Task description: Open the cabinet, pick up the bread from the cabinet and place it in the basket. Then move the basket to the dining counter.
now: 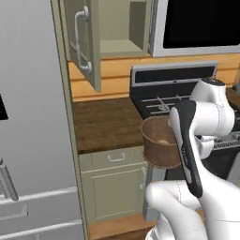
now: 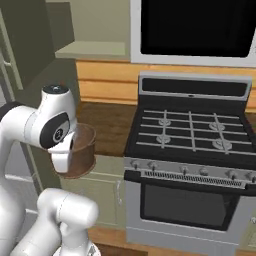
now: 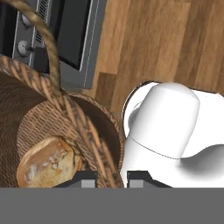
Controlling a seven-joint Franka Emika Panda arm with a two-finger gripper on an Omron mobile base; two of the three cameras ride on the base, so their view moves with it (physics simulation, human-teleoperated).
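The basket (image 1: 161,143) hangs clear of the desk (image 1: 108,123), at the centre right of the left base view and the lower left of the right base view, out in front of the olive drawer front (image 1: 112,158) and over the wooden floor (image 3: 175,39). In the hand view the bread (image 3: 48,161), a round crusty loaf, lies on the woven bottom at the lower left of the frame, and the basket's rope handle arcs up toward the upper left. The gripper (image 3: 111,178) sits at the bottom centre of that view with its fingers (image 3: 83,179) pressed close on either side of the woven rim, pinching the basket wall. At the upper left of the left base view the cabinet (image 1: 119,28) stands open, its door (image 1: 84,42) swung out with the long grey bar handle showing and the shelf bare. To the right stands the stove (image 2: 190,145), with a dark-screened microwave (image 2: 195,27) above it. So, by my reading, the bread step is done and the carry is in hand. The dining counter is nowhere in these frames, so the next move calls for turning or driving toward it while keeping the basket level, since a grip on one side of the rim could let it tip and spill the loaf.
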